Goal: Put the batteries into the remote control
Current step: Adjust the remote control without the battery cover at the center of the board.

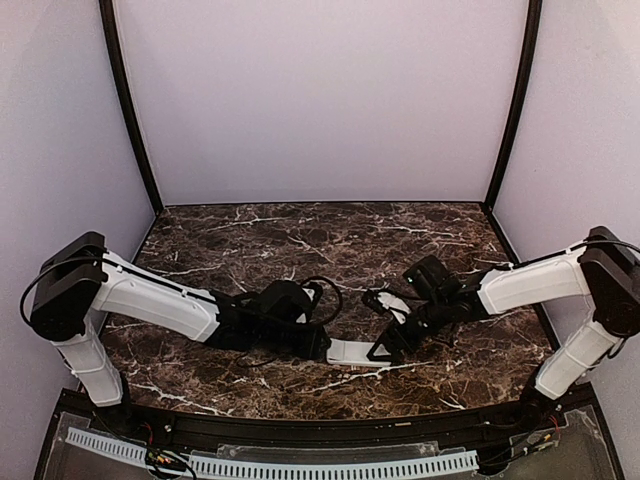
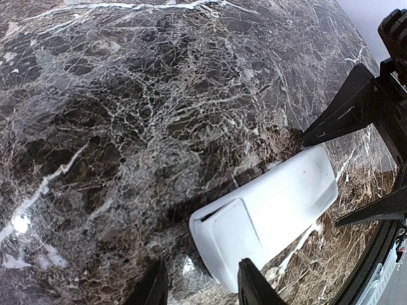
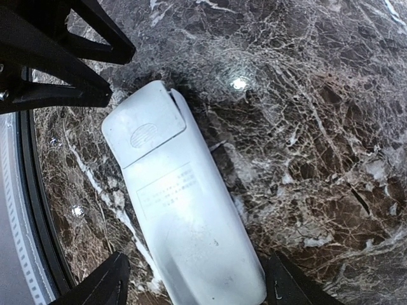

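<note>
Remote control, 1, back up, lower centre of the overhead frame.
We log it flat on the marble table between 2 grippers: right gripper jaws wide, straddling its plain end without clamping; left gripper jaws partly apart at the cover end, holding nothing.

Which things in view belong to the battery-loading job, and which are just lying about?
Job:
- remote, back up
- cover, sitting slightly askew at one end of that back
- left gripper
- right gripper
- batteries: none in view

Lying about:
- nothing loose that I can see, only the table
</note>
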You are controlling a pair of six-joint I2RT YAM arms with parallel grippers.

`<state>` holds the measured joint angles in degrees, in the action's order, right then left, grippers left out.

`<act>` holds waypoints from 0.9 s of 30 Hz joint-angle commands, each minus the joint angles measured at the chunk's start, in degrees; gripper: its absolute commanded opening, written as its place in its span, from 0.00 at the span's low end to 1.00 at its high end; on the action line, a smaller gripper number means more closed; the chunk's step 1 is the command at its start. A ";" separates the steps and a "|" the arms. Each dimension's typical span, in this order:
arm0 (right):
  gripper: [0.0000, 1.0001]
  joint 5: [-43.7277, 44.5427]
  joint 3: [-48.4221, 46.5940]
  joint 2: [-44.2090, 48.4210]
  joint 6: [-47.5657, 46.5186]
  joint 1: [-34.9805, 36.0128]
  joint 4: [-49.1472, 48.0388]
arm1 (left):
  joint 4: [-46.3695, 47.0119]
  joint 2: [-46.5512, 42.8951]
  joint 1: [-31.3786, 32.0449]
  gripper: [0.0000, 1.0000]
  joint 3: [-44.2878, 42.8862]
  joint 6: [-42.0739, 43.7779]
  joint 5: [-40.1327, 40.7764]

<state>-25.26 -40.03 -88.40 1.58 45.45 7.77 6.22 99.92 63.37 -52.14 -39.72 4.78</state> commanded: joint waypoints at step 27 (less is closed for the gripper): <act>0.80 8.22 3.11 -0.59 6.33 8.68 -1.31 | 0.23 -0.56 -4.29 0.38 -2.87 14.11 -8.60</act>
<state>-20.62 -38.61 -88.92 5.72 53.21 5.37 6.90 99.22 59.90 -53.41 -29.43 -3.44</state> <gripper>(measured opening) 0.775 0.377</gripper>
